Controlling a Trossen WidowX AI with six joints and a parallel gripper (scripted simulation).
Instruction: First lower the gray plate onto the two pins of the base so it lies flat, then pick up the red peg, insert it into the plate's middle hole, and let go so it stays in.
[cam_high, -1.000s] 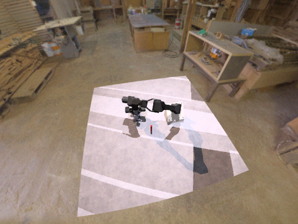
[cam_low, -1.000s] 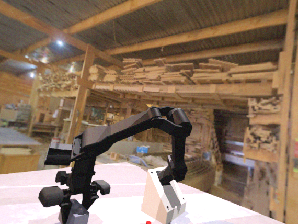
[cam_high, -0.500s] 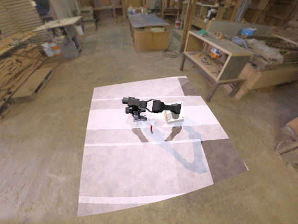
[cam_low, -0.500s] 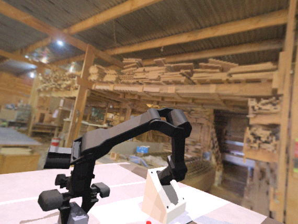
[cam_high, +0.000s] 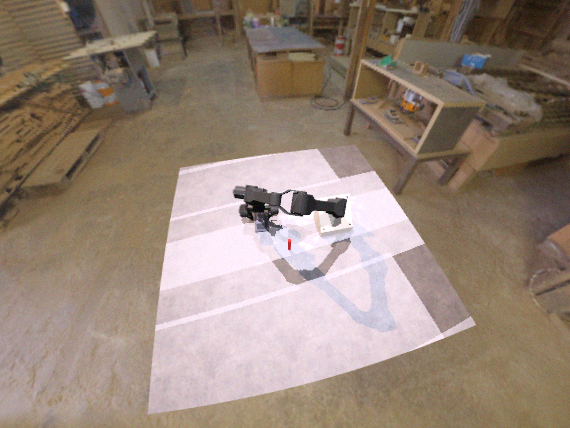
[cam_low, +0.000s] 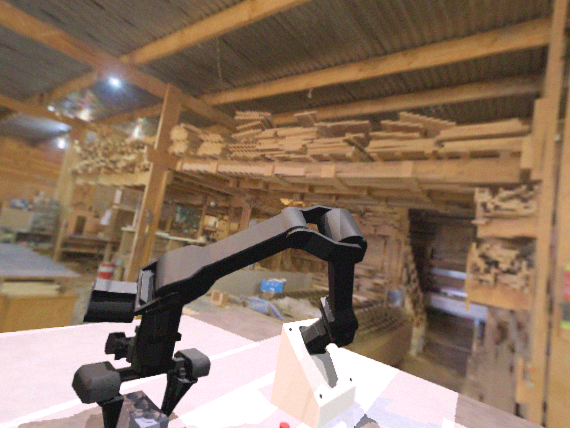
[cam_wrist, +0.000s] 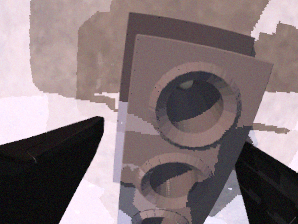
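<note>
The gray plate (cam_high: 260, 226) (cam_low: 146, 411) (cam_wrist: 145, 80) lies over the base (cam_wrist: 190, 34), whose edge shows past the plate's far and left sides in the wrist view. The plate's holes face up, and a small pale patch shows inside the far hole. Whether the plate lies fully flat on both pins cannot be told. My gripper (cam_low: 141, 409) (cam_wrist: 171, 136) is open, with one finger on each side of the plate, clear of it in the wrist view. The red peg (cam_high: 289, 244) (cam_low: 284, 425) stands upright, apart from the plate, between it and the arm's mount.
The arm's cream wedge-shaped mount (cam_high: 326, 226) (cam_low: 292, 382) stands to the right of the peg. The arm reaches from it over to the plate. The tabletop (cam_high: 225, 350) carries patterned light and dark bands and the arm's shadow.
</note>
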